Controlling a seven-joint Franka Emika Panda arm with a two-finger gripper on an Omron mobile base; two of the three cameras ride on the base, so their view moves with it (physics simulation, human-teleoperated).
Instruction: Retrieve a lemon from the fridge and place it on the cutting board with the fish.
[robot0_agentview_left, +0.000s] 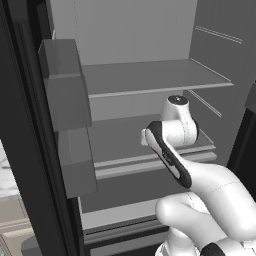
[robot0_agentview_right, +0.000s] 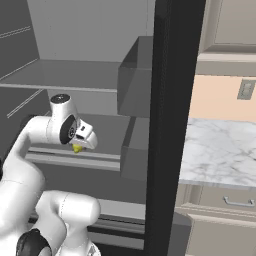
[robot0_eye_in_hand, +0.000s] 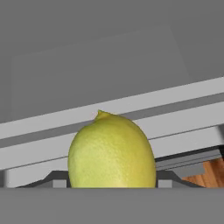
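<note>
Lemon (robot0_eye_in_hand: 112, 151), yellow-green, oval, sits clenched in the two-finger gripper (robot0_agentview_right: 77, 148), clear above the fridge's grey shelf (robot0_agentview_right: 65, 159) for withdrawal.

Fridge (robot0_agentview_left: 150, 30) open, grey inside w/ three shelves. Top shelf (robot0_agentview_left: 150, 77) bare. Middle shelf (robot0_agentview_left: 115, 137) grey, w/ a pale front rail. Bottom shelf (robot0_agentview_left: 120, 187) darker, above pale drawer front. Door bins (robot0_agentview_left: 65, 90) on left door, stacked; another pair (robot0_agentview_right: 135, 80) on right door. Can't tell if lemon (robot0_eye_in_hand: 111, 151) rests on middle shelf. Marble counter (robot0_agentview_right: 220, 150) right of fridge, over beige drawers.
</note>
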